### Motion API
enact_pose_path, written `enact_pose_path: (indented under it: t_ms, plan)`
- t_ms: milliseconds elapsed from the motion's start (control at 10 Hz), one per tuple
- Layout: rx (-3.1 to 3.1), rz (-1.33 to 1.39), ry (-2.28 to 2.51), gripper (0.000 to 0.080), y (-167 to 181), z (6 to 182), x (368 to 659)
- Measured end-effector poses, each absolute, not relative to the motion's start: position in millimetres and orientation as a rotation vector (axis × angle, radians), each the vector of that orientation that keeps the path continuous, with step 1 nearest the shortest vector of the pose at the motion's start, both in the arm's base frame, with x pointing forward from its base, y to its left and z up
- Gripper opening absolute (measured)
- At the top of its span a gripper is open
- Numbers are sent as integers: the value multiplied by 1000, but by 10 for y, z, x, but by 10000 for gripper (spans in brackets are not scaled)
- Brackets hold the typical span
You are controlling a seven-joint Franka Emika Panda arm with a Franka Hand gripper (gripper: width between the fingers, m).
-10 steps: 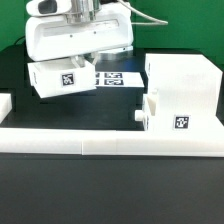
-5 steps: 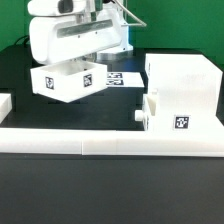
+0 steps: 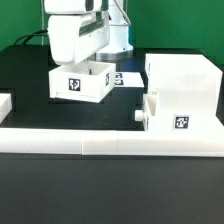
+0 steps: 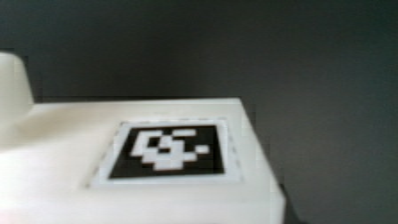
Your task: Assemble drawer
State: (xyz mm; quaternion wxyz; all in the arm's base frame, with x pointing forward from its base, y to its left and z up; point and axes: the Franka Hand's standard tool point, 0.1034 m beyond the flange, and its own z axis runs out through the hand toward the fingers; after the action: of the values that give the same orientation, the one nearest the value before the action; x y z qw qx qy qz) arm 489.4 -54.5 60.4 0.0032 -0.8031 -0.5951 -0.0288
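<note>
One tray (image 3: 82, 84) (tagged) | open-top up, level | under end effector (image 3: 84, 62)

The end effector (image 3: 82, 55) is a white, boxy, rounded housing below a grey wrist section.

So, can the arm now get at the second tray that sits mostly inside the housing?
Probably not yet. The gripper is occupied with the first tray. The second tray itself lies mostly inside the housing, covered from above, so only its front end looks free once the load is set down.
</note>
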Motion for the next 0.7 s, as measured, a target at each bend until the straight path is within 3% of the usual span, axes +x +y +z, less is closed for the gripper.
enact_pose_path:
  t_ms: [200, 500, 700]
  plan:
    - [-2305, -64, -2123, 42, -554, 595, 4924]
    - [-2278, -58, -2144, 42, -540, 586, 4932]
    - [-2247, -54, -2160, 42, -410, 628, 5132]
